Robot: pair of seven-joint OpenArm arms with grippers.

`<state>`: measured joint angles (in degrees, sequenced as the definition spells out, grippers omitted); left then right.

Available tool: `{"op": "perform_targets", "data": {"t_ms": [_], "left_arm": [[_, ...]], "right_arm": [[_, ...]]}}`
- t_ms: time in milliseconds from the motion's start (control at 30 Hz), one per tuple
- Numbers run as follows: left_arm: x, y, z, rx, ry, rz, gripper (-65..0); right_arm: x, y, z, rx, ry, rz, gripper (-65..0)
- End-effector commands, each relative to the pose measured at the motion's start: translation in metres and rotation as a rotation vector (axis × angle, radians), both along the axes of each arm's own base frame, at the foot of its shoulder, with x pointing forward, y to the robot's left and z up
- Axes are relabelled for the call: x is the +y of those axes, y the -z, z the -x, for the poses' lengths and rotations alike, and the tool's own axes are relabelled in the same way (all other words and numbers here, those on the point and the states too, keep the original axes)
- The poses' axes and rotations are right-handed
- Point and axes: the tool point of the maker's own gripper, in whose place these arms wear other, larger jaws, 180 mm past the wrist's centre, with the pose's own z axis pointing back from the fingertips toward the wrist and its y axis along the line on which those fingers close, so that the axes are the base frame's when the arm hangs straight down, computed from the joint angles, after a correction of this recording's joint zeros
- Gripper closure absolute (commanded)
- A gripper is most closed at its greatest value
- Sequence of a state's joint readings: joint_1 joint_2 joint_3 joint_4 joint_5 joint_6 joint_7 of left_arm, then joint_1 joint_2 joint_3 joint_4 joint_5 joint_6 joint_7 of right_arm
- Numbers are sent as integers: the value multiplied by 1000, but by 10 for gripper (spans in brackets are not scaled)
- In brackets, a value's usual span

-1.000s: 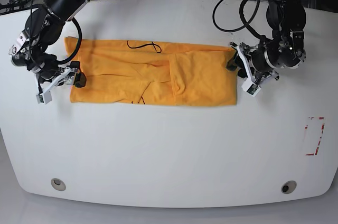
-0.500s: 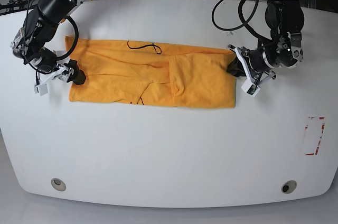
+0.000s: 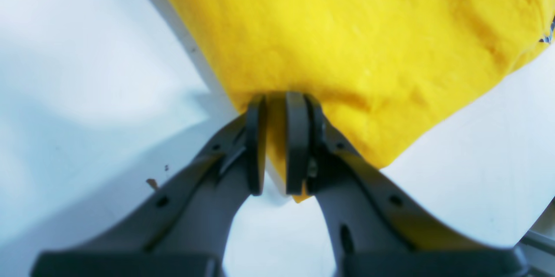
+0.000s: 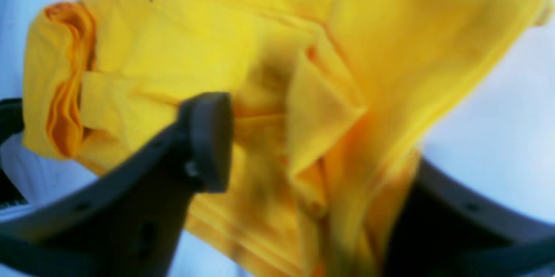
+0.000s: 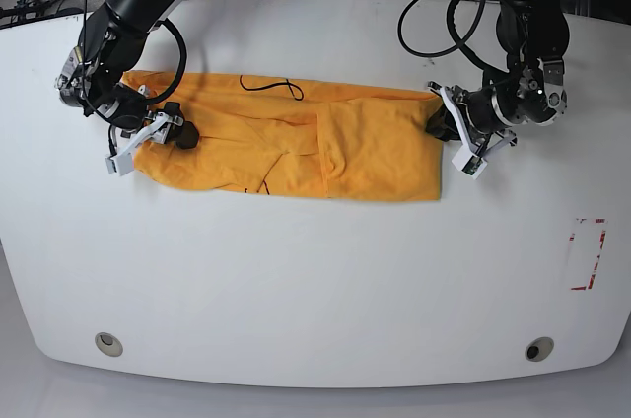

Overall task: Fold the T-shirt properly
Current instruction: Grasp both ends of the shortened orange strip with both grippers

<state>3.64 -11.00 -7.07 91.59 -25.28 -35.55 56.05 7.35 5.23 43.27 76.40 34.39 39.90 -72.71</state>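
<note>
We see the left hand (image 3: 275,142) pinched nearly shut on the edge of the T-shirt (image 5: 296,147) — in its wrist view the two dark flat pads (image 3: 256,145) stand almost parallel with a thin fold of yellow cloth caught between them. In the base view that hand (image 5: 439,122) sits at the shirt's end on the view's right, raised above the desk (image 5: 315,270).

The right hand (image 4: 303,147) is half open with cloth bunched in its gap. One rounded dark fingertip (image 4: 208,138) lies on top of the fabric, and the other finger is mostly covered by a hanging fold, so we cannot tell whether it has a true grip. In the base view this hand (image 5: 163,130) rests on the shirt's end on the view's left.

The T-shirt lies along the middle of the white desk as a long, roughly rectangular band, orange-yellow, soft and creased, with layered folds near its centre and a thin dark thread-like loop (image 5: 271,86) near its upper edge. The desk is smooth, glossy white with rounded corners; a red-marked patch (image 5: 589,253) sits near its edge on the view's right, and two small round fittings (image 5: 109,344) sit near the front.

Compared with half a second ago, the right hand has moved inward onto the cloth and narrowed — the shirt's end there now looks pushed in and rumpled. The left hand has stayed clamped in the same place.
</note>
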Motion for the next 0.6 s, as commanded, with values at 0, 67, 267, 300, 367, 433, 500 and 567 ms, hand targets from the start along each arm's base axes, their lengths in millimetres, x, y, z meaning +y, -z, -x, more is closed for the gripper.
{"op": "perform_targets", "data": {"t_ms": [0,67,267,300,367,433,500,567], "left_arm": [[-1,-12,-10,-45,0,16,-60],[-1,-13,-11,-47,-2,16,-60],[-3,-13,-11,-48,-1,21,-61],[-4,-13,-12,-49,0,21,-61],[-6,-12,-11,-45,8,22,-61],[-15,-4,-6,-19,34,28,-61],[-22,5,-1,11,52,33,-61],[-27,9,0,15,58,49,-61]], "right_arm": [[-7,-12,-10,-40,3,21,-174],[-8,-13,-10,-41,3,24,-86],[-15,-19,-12,-58,6,41,0],[-18,-24,-13,-70,4,62,0],[-21,-33,-14,-85,-7,102,0],[-23,-43,-13,-93,-24,135,0],[-20,-49,-13,-99,-37,153,0],[-19,-60,-14,-115,-48,179,0]]}}
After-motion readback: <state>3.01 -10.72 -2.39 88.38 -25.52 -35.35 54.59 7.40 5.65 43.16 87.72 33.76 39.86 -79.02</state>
